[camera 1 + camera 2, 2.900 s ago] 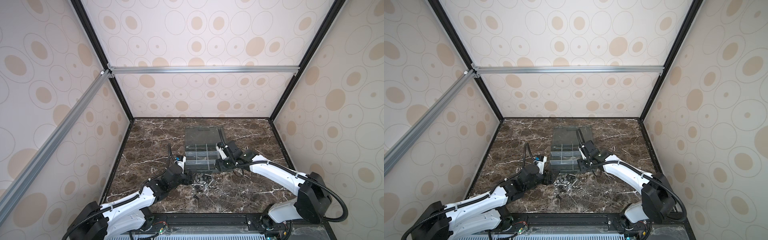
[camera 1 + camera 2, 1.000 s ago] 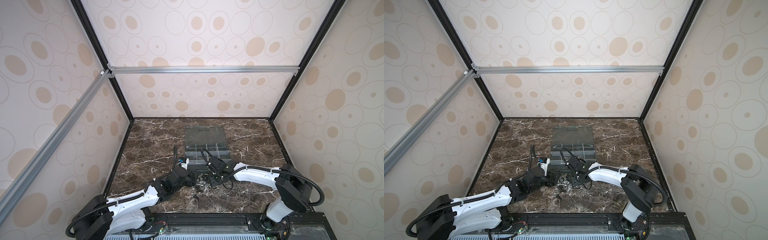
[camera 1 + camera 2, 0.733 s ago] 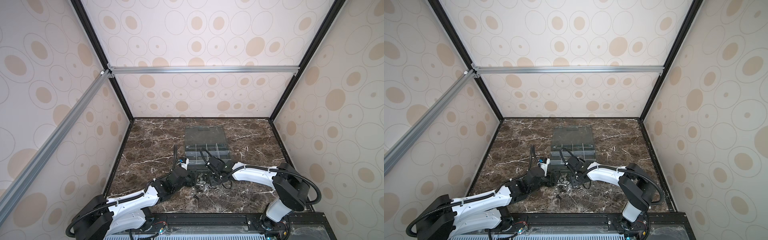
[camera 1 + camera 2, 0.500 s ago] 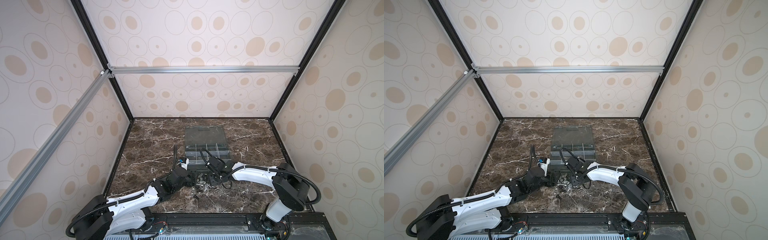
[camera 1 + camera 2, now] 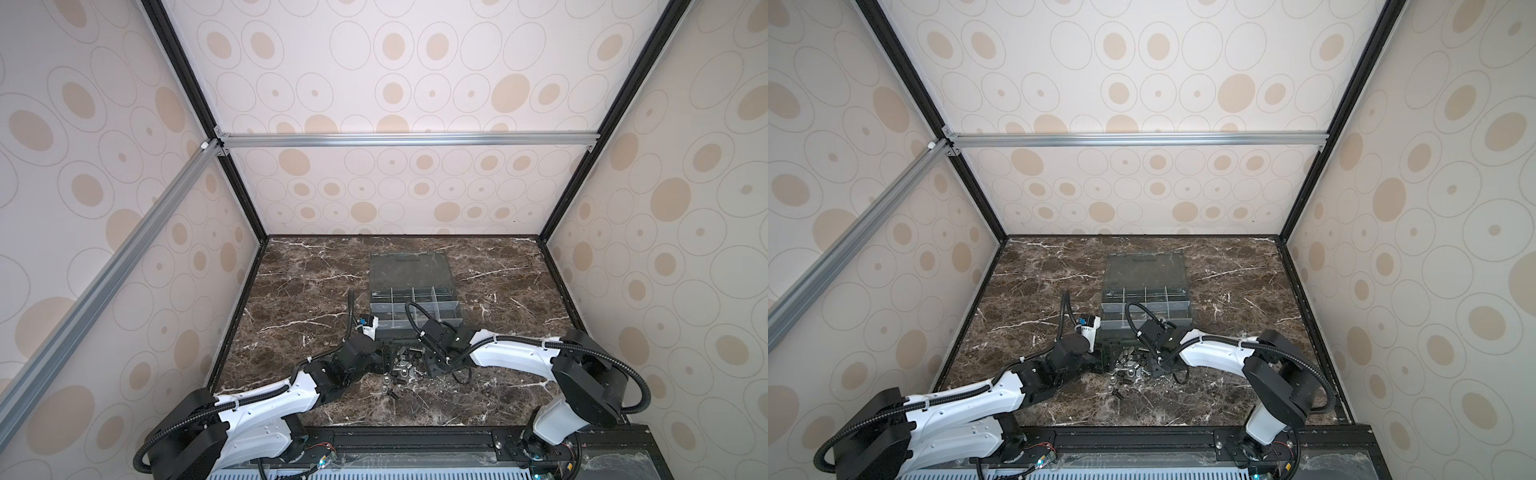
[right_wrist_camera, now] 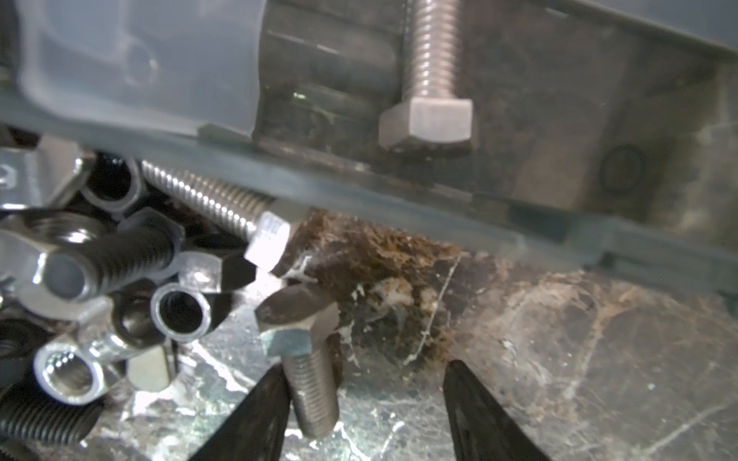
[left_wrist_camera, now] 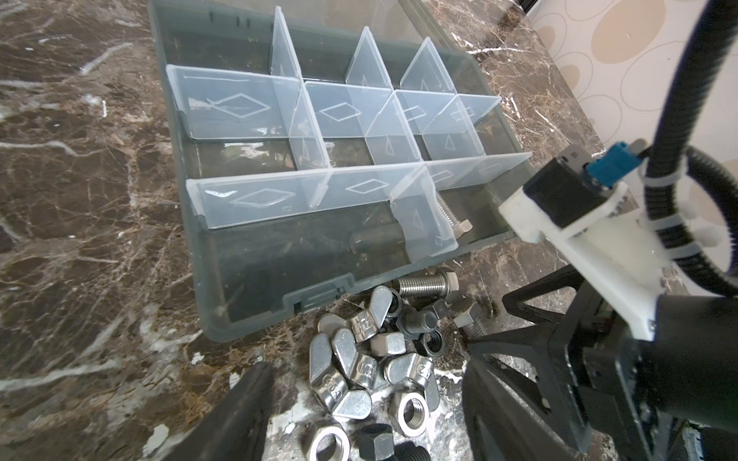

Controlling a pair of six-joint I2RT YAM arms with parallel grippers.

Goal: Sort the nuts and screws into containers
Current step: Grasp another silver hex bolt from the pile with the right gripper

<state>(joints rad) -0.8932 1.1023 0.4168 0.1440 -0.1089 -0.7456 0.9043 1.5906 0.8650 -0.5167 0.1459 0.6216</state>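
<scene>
A pile of silver and black screws and nuts (image 5: 403, 366) (image 5: 1128, 368) lies on the marble just in front of the containers, a dark grey organizer box (image 5: 458, 309) (image 7: 239, 319) with clear dividers. My left gripper (image 7: 367, 383) (image 5: 384, 361) stands open, straddling wing nuts (image 7: 339, 383) and hex nuts (image 7: 407, 411). On the pile's other side my right gripper (image 6: 363, 367) (image 5: 430, 366) is open low over the table. A silver screw (image 6: 311, 383) lies between its fingers, against one finger (image 6: 263, 399). One silver screw (image 6: 431, 80) (image 7: 453, 217) rests in a front compartment.
The box's clear lid (image 5: 409, 270) lies flat behind it. A few loose pieces (image 5: 392, 392) sit nearer the front edge. Enclosure walls stand on three sides, and a black rail (image 5: 415, 436) runs along the front. The right arm's cable (image 5: 409, 316) loops over the box.
The right arm came down from over the box to the right side of the pile, and its jaws widened slightly. The left arm has barely moved.
</scene>
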